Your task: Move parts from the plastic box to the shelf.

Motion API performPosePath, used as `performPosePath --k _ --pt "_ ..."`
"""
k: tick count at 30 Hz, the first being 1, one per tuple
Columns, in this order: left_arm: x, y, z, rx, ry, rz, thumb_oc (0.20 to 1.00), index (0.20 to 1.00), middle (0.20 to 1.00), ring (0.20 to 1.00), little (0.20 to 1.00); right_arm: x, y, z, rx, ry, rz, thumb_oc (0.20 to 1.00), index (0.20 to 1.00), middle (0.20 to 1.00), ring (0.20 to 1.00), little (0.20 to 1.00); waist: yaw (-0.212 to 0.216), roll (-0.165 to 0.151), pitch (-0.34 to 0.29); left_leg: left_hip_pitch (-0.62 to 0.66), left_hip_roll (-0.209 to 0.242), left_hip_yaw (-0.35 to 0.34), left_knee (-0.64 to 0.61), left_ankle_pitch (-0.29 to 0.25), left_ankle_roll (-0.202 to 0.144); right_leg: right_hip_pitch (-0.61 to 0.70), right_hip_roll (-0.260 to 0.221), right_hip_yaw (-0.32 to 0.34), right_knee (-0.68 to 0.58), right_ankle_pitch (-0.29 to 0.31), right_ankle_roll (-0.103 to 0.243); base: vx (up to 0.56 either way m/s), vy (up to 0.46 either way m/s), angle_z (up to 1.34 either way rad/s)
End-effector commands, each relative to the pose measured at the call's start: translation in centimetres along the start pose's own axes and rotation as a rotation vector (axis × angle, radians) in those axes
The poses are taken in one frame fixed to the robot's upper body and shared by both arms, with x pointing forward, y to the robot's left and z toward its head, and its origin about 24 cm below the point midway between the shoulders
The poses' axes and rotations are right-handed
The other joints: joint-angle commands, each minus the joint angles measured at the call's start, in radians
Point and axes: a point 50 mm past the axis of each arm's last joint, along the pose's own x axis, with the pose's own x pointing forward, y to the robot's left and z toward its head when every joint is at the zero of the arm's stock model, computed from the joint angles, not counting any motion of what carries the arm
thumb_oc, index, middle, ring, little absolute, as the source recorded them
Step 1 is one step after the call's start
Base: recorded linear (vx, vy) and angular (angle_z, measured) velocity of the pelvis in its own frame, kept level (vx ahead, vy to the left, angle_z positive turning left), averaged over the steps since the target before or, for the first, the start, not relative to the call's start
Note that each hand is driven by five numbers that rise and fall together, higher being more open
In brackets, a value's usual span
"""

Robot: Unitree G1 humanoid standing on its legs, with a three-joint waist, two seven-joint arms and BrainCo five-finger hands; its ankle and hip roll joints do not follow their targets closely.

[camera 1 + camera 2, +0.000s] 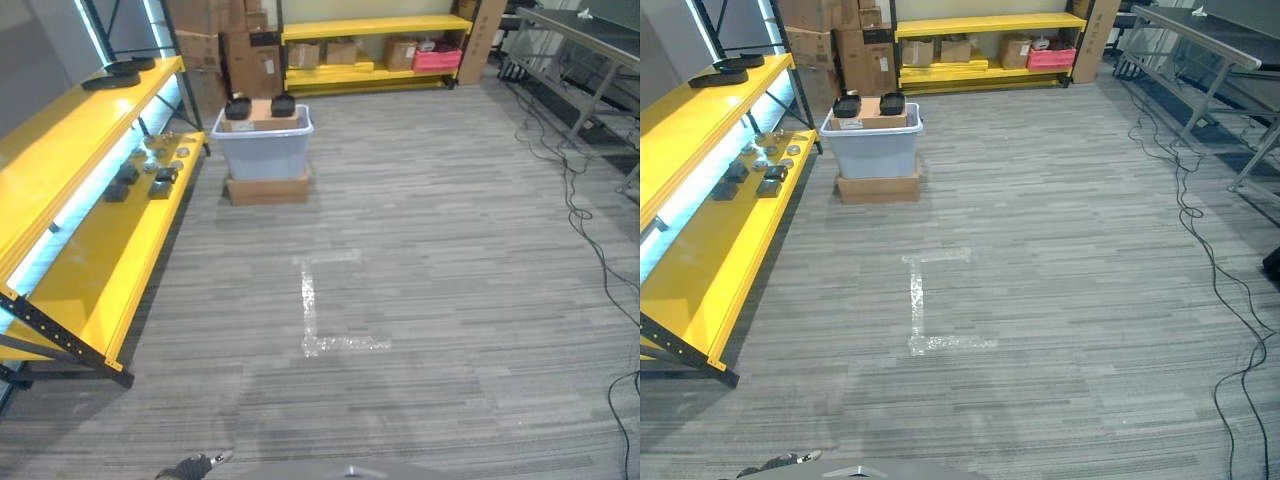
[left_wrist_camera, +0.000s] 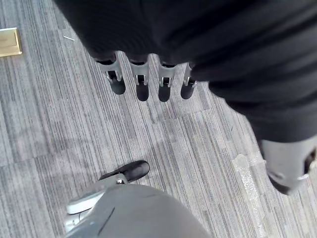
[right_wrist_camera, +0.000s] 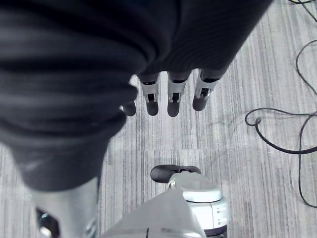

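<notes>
The pale grey plastic box (image 1: 262,150) stands far ahead on a flat cardboard box (image 1: 268,188). Two black parts (image 1: 238,107) and a small carton (image 1: 270,113) rest on top of it. The long yellow shelf (image 1: 110,270) runs along the left. Its lower level holds several dark and silver parts (image 1: 160,180), and black discs (image 1: 125,72) lie on its top level. My left hand (image 2: 142,87) hangs over the carpet with its fingers straight and nothing in it; it also peeks in as my left hand (image 1: 195,465). My right hand (image 3: 173,96) hangs the same way, open and holding nothing.
A white tape mark (image 1: 310,310) lies on the grey carpet between me and the box. A second yellow shelf (image 1: 375,28) with cartons and a pink crate (image 1: 437,58) lines the back wall. A metal table (image 1: 590,50) and floor cables (image 1: 585,220) are at the right.
</notes>
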Motion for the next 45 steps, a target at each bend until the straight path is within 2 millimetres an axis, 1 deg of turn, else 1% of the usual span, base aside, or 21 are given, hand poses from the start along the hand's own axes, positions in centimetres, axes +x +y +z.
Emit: performPosePath --k 1,7,10,12,13,14,16,17,19,22,23,24,25,26,28,31,34,36,37,40,45 --pt "0.2 1.2 2.2 0.025 -0.064 0.035 1.0 1.0 1.0 1.0 1.0 0.1 0.4 0.7 -0.024 0.001 0.014 1.0 1.0 1.0 1.0 1.0 0.007 -0.04 -0.021 0.006 0.035 -0.042 0.008 -0.089 -0.032 0.018 -0.059 0.061 0.027 -0.092 0.096 -0.01 -0.009 0.12" --pt "0.0 2.6 3.4 -0.013 -0.118 0.088 1.0 1.0 1.0 1.0 1.0 0.2 -0.1 1.5 0.058 -0.033 -0.02 1.0 1.0 1.0 1.0 1.0 0.01 -0.051 -0.018 0.008 0.032 -0.043 0.008 -0.087 -0.031 0.02 -0.062 0.054 0.029 -0.093 0.096 0.0 -0.008 0.02" --pt "-0.2 3.8 4.1 0.01 -0.162 0.121 1.0 1.0 1.0 1.0 1.0 0.1 -0.8 2.7 -0.065 -0.081 -0.042 1.0 1.0 1.0 1.0 1.0 0.019 -0.06 -0.017 0.016 0.031 -0.049 0.006 -0.088 -0.03 0.028 -0.065 0.049 0.026 -0.092 0.095 0.0 -0.015 0.07" --pt "-0.4 4.5 4.8 0.007 -0.199 0.138 1.0 1.0 1.0 1.0 1.0 -0.1 -1.7 3.4 -0.007 -0.128 -0.071 1.0 1.0 1.0 1.0 1.0 0.018 -0.063 -0.015 0.015 0.03 -0.052 0.007 -0.088 -0.031 0.027 -0.067 0.049 0.027 -0.092 0.096 -0.02 -0.003 0.1" --pt "-0.4 4.9 4.5 -0.011 -0.19 0.149 1.0 1.0 1.0 1.0 1.0 -0.4 -2.8 3.8 0.117 -0.167 -0.12 1.0 1.0 1.0 1.0 1.0 0.015 -0.062 -0.014 0.015 0.03 -0.049 0.008 -0.088 -0.03 0.024 -0.067 0.053 0.03 -0.091 0.098 -0.02 0.014 0.07" --pt "-0.5 5.4 3.6 -0.071 -0.165 0.16 1.0 1.0 1.0 1.0 1.0 -0.6 -3.8 3.4 0.261 -0.178 -0.161 1.0 1.0 1.0 1.0 1.0 0.011 -0.058 -0.015 0.016 0.03 -0.044 0.009 -0.088 -0.03 0.022 -0.066 0.056 0.032 -0.091 0.1 0.0 0.0 0.0" --pt "-0.6 5.5 2.3 -0.134 -0.124 0.171 1.0 1.0 1.0 1.0 1.0 -0.6 -4.0 2.0 0.336 -0.132 -0.174 1.0 1.0 1.0 1.0 1.0 0.01 -0.056 -0.021 0.02 0.03 -0.041 0.01 -0.09 -0.03 0.025 -0.066 0.058 0.033 -0.091 0.101 0.0 0.017 -0.05" --pt "-0.6 5.5 2.3 -0.134 -0.124 0.171 1.0 1.0 1.0 1.0 1.0 -0.6 -4.0 2.0 0.336 -0.132 -0.174 1.0 1.0 1.0 1.0 1.0 0.011 -0.056 -0.021 0.021 0.03 -0.04 0.01 -0.09 -0.03 0.025 -0.066 0.058 0.033 -0.091 0.101 0.0 0.013 -0.06" --pt "-0.6 5.1 0.8 -0.17 -0.063 0.152 1.0 1.0 1.0 1.0 1.0 -0.7 -3.6 -0.2 0.3 -0.026 -0.168 1.0 1.0 1.0 1.0 1.0 0.012 -0.056 -0.033 0.031 0.031 -0.037 0.008 -0.093 -0.029 0.034 -0.066 0.06 0.031 -0.093 0.101 0.03 0.002 -0.04" --pt "-0.5 4.4 0.7 -0.194 -0.063 0.132 1.0 1.0 1.0 1.0 1.0 -0.6 -3.2 -0.6 0.253 0.013 -0.148 1.0 1.0 1.0 1.0 1.0 0.013 -0.054 -0.046 0.047 0.033 -0.034 0.005 -0.099 -0.027 0.049 -0.066 0.06 0.026 -0.096 0.098 0.05 0.003 -0.02" --pt "-0.4 4.4 2.4 -0.261 -0.143 0.135 1.0 1.0 1.0 1.0 1.0 -0.4 -3.2 1.1 0.231 -0.051 -0.148 1.0 1.0 1.0 1.0 1.0 0.013 -0.054 -0.048 0.052 0.035 -0.035 0.003 -0.098 -0.028 0.051 -0.066 0.059 0.025 -0.096 0.097 0.03 -0.003 -0.05" --pt "-0.4 4.4 2.4 -0.261 -0.142 0.135 1.0 1.0 1.0 1.0 1.0 -0.4 -3.2 1.1 0.231 -0.051 -0.148 1.0 1.0 1.0 1.0 1.0 0.013 -0.054 -0.047 0.053 0.035 -0.035 0.003 -0.099 -0.028 0.052 -0.066 0.059 0.025 -0.096 0.097 0.0 -0.009 -0.11" --pt "-0.5 4.9 5.5 -0.316 -0.278 0.154 1.0 1.0 1.0 1.0 1.0 -0.5 -3.3 4.8 0.222 -0.206 -0.151 1.0 1.0 1.0 1.0 1.0 0.011 -0.054 -0.043 0.053 0.035 -0.034 0.003 -0.097 -0.028 0.051 -0.066 0.062 0.027 -0.094 0.097 -0.01 -0.005 -0.1" --pt "-0.5 4.9 5.4 -0.316 -0.278 0.154 1.0 1.0 1.0 1.0 1.0 -0.5 -3.3 4.8 0.221 -0.206 -0.151 1.0 1.0 1.0 1.0 1.0 0.011 -0.054 -0.042 0.054 0.035 -0.034 0.003 -0.097 -0.028 0.052 -0.066 0.062 0.027 -0.094 0.097 -0.03 -0.007 -0.09" --pt "-1.5 5.7 9.8 -0.356 -0.487 0.179 1.0 1.0 1.0 1.0 1.0 -1.4 -3.4 9.6 0.216 -0.44 -0.153 1.0 1.0 1.0 1.0 1.0 0.007 -0.054 -0.031 0.049 0.035 -0.034 0.004 -0.093 -0.029 0.044 -0.064 0.066 0.033 -0.092 0.099 -0.06 -0.007 -0.06" --pt "-5.2 6.9 16.1 -0.419 -0.848 0.198 1.0 1.0 1.0 1.0 1.0 -5.4 -4.5 16.3 0.176 -0.815 -0.193 1.0 1.0 1.0 1.0 1.0 0.003 -0.052 -0.012 0.047 0.035 -0.026 0.006 -0.092 -0.027 0.036 -0.061 0.073 0.042 -0.092 0.101 -0.06 -0.006 -0.06" --pt "-10.6 7.9 20.2 -0.395 -1.185 0.234 1.0 1.0 1.0 1.0 1.0 -10.5 -5.0 20.1 0.111 -1.124 -0.235 1.0 1.0 1.0 1.0 1.0 0.003 -0.055 -0.009 0.033 0.034 -0.024 0.008 -0.084 -0.027 0.023 -0.061 0.078 0.046 -0.086 0.099 -0.05 -0.019 -0.13" --pt "-13.2 8.2 21.4 -0.35 -1.318 0.264 1.0 1.0 1.0 1.0 1.0 -13.8 -5.3 21.5 0.062 -1.29 -0.291 1.0 1.0 1.0 1.0 1.0 0.001 -0.056 -0.008 0.035 0.036 -0.021 0.01 -0.088 -0.025 0.024 -0.061 0.083 0.048 -0.088 0.096 -0.01 -0.026 -0.08" --pt "-13.2 8.2 21.3 -0.35 -1.316 0.264 1.0 1.0 1.0 1.0 1.0 -13.8 -5.3 21.4 0.062 -1.288 -0.291 1.0 1.0 1.0 1.0 1.0 0.001 -0.057 -0.008 0.035 0.036 -0.021 0.01 -0.088 -0.025 0.024 -0.061 0.084 0.049 -0.089 0.096 0.01 -0.018 -0.04" --pt "-16.6 8.5 21.8 -0.258 -1.464 0.278 1.0 1.0 1.0 1.0 1.0 -18.0 -5.4 21.9 -0.015 -1.479 -0.352 1.0 1.0 1.0 1.0 1.0 -0.005 -0.056 -0.004 0.04 0.04 -0.017 0.012 -0.092 -0.023 0.025 -0.059 0.088 0.051 -0.092 0.093 0.02 -0.025 -0.06" --pt "-17.7 8.3 21.7 -0.161 -1.495 0.275 1.0 1.0 1.0 1.0 1.0 -19.2 -4.8 21.5 0.01 -1.544 -0.336 1.0 1.0 1.0 1.0 1.0 -0.011 -0.051 0.004 0.039 0.042 -0.014 0.012 -0.091 -0.023 0.02 -0.058 0.091 0.055 -0.095 0.091 0.01 -0.026 -0.05"
